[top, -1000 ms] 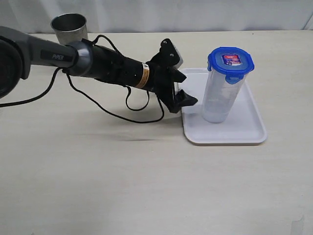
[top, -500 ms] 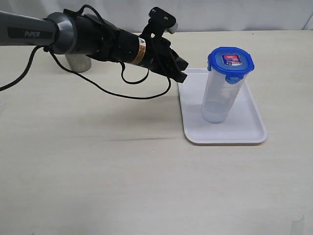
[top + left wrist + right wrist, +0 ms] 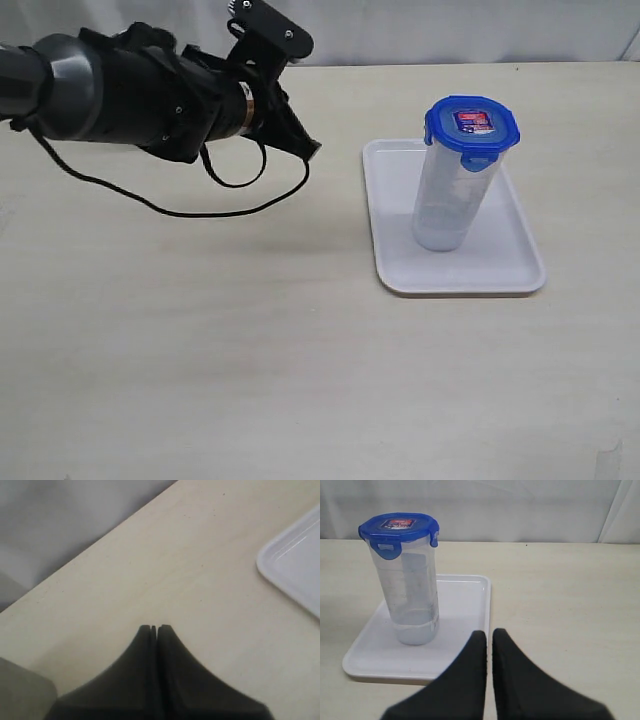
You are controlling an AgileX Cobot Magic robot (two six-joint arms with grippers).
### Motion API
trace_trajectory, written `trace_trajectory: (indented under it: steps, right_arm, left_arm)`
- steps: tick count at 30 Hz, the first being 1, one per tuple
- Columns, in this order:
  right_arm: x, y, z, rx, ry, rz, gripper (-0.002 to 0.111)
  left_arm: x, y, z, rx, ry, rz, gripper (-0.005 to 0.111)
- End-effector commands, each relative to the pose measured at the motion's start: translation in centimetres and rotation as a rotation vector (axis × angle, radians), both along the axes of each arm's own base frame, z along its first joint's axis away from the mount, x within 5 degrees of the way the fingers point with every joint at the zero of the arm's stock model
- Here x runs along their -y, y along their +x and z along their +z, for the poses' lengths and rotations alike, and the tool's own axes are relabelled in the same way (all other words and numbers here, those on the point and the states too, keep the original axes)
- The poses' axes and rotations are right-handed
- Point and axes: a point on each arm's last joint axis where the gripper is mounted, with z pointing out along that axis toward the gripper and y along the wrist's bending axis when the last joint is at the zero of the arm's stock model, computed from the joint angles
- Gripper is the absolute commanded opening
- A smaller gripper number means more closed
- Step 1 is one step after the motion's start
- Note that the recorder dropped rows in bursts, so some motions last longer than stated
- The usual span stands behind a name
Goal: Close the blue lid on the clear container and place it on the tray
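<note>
The clear container [image 3: 448,200] stands upright on the white tray [image 3: 500,268] with the blue lid [image 3: 471,125] sitting on its top. My left gripper [image 3: 312,150] hangs above the table left of the tray, shut and holding nothing; in the left wrist view its tips [image 3: 154,628] meet over bare table, with a corner of the tray [image 3: 300,565] off to one side. In the right wrist view my right gripper [image 3: 489,632] is shut and empty, well back from the tray [image 3: 462,605]. The container [image 3: 410,595] and lid [image 3: 399,527] stand beyond it. The exterior view does not show the right arm.
A black cable [image 3: 230,208] loops under the left arm. A white curtain [image 3: 450,30] runs along the table's far edge. A blurred grey shape [image 3: 20,690] sits at the corner of the left wrist view.
The left arm has pulled back from the tray's edge, up and to the left, and its jaws have closed. The container and lid have not moved.
</note>
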Motion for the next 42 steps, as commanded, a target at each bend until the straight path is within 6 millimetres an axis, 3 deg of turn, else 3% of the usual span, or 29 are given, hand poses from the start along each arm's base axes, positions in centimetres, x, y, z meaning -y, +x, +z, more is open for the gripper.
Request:
trace_trajectory:
  steps: [1, 4, 9, 21, 27, 34, 42]
  right_arm:
    - [0.0, 0.0, -0.1, 0.003, 0.003, -0.005, 0.004]
    - [0.0, 0.0, -0.1, 0.003, 0.003, -0.005, 0.004]
    - [0.0, 0.0, -0.1, 0.003, 0.003, -0.005, 0.004]
    - [0.0, 0.0, -0.1, 0.003, 0.003, -0.005, 0.004]
    - [0.0, 0.0, -0.1, 0.003, 0.003, -0.005, 0.004]
    - [0.0, 0.0, -0.1, 0.003, 0.003, -0.005, 0.004]
    - [0.0, 0.0, -0.1, 0.003, 0.003, -0.005, 0.004]
  left_arm:
    - [-1.6, -2.4, 1.9, 0.029, 0.047, -0.024, 0.000]
    - [-2.9, -4.7, 4.3, 0.054, 0.014, -0.047, 0.000]
    - [-5.9, -9.0, 10.5, 0.164, -0.129, -0.040, 0.000]
    - [-9.7, -16.8, 16.6, 0.281, -0.400, -0.118, 0.000]
    - [-12.3, -20.0, 17.9, 0.373, -0.480, -0.072, 0.000]
    - [-15.7, -23.2, 17.5, 0.424, -0.608, -0.005, 0.000]
    - [-18.0, -25.9, 17.3, 0.469, -0.729, -0.002, 0.000]
